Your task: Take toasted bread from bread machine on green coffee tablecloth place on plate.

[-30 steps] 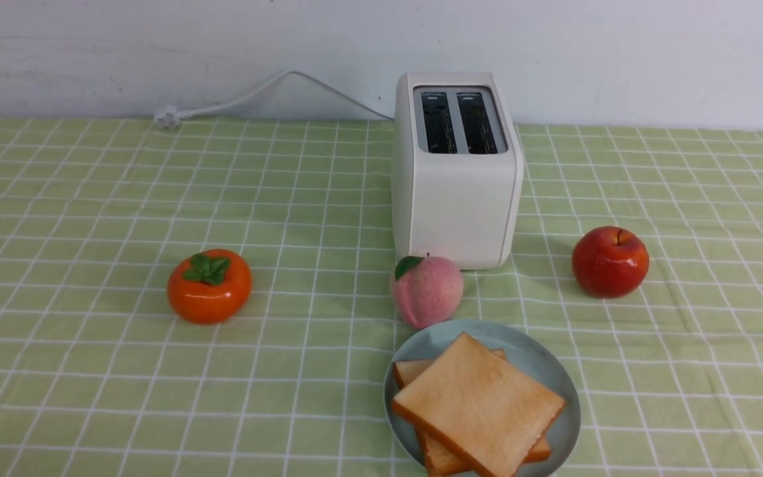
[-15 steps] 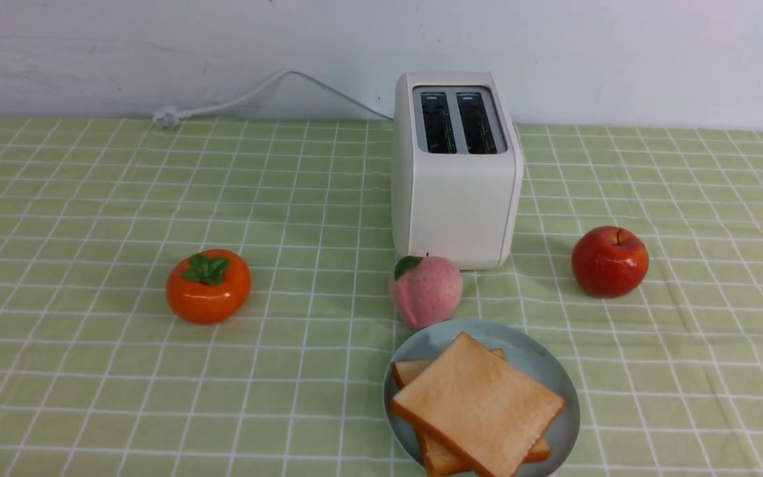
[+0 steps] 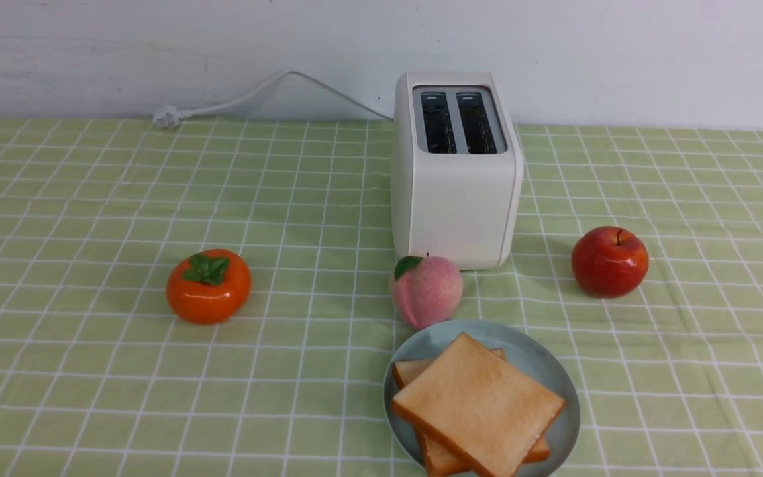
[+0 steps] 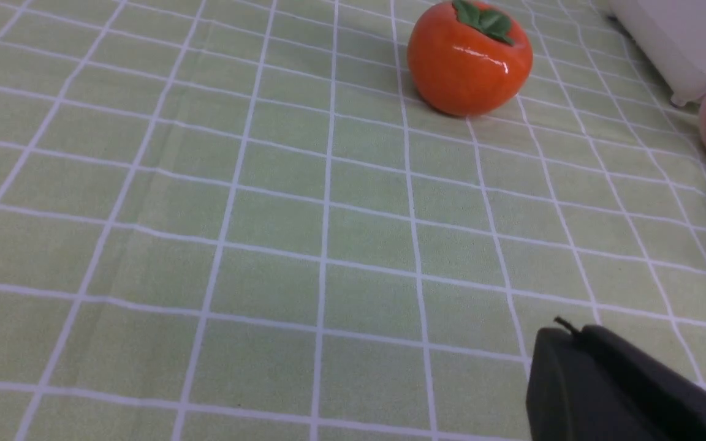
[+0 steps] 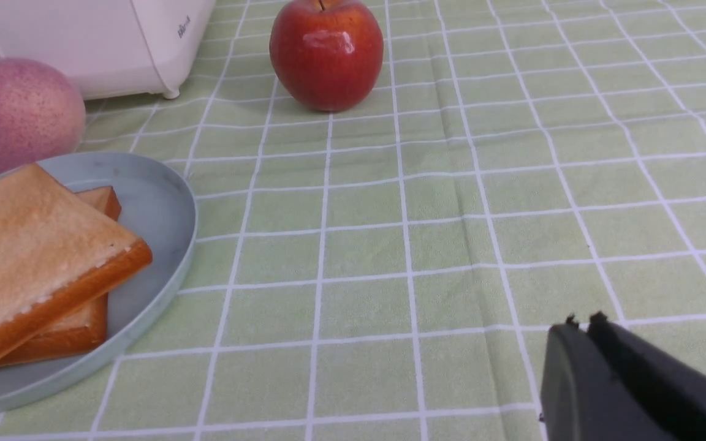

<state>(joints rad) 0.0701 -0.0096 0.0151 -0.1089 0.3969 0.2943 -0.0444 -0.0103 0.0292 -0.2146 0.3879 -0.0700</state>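
Two slices of toasted bread (image 3: 477, 404) stacked on the plate (image 3: 540, 361), top slice turned a bit over the lower one. Plate in front of the bread machine (image 3: 456, 172), on the green coffee tablecloth (image 3: 90, 199). Both slots of the bread machine dark and bare. Pink peach (image 3: 426, 290) between bread machine and plate, touching the plate's far rim or just beside it. Orange persimmon (image 3: 208, 286) well left of the bread machine, red apple (image 3: 610, 261) to its right. Left gripper (image 4: 573, 367) and right gripper (image 5: 580, 367) low over bare cloth, fingers pressed together, holding nothing.
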